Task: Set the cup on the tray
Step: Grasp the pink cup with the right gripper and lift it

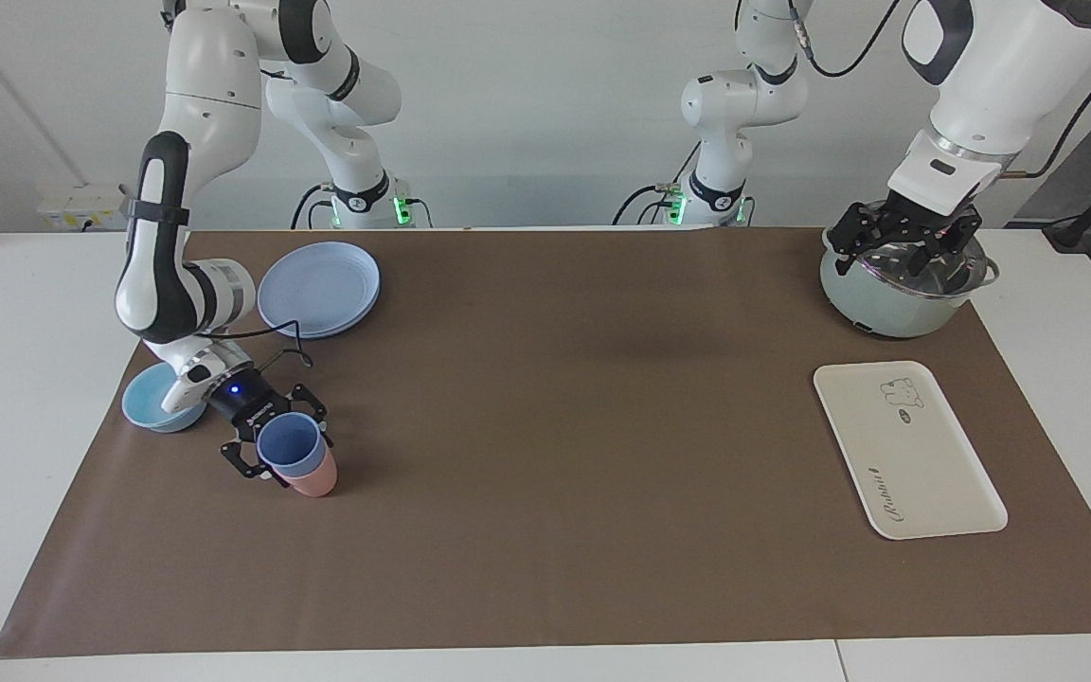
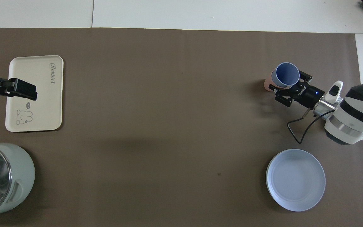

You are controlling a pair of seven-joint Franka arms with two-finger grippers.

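The periwinkle-blue cup (image 1: pixel 288 445) (image 2: pixel 285 74) stands nested in a pink cup (image 1: pixel 313 480) (image 2: pixel 267 84) on the brown mat at the right arm's end of the table. My right gripper (image 1: pixel 282 453) (image 2: pixel 290 85) comes in low and slanted, shut on the blue cup with a finger on each side of it. The cream tray (image 1: pixel 915 455) (image 2: pixel 43 104) with the bear print lies flat at the left arm's end. My left gripper (image 1: pixel 901 242) (image 2: pixel 20 90) waits open, up in the air above the tray.
A pale green pot (image 1: pixel 896 303) (image 2: pixel 2 176) with a shiny inside stands nearer to the robots than the tray. A round blue plate (image 1: pixel 318 289) (image 2: pixel 295 179) and a low light-blue bowl (image 1: pixel 152 403) lie near the right arm.
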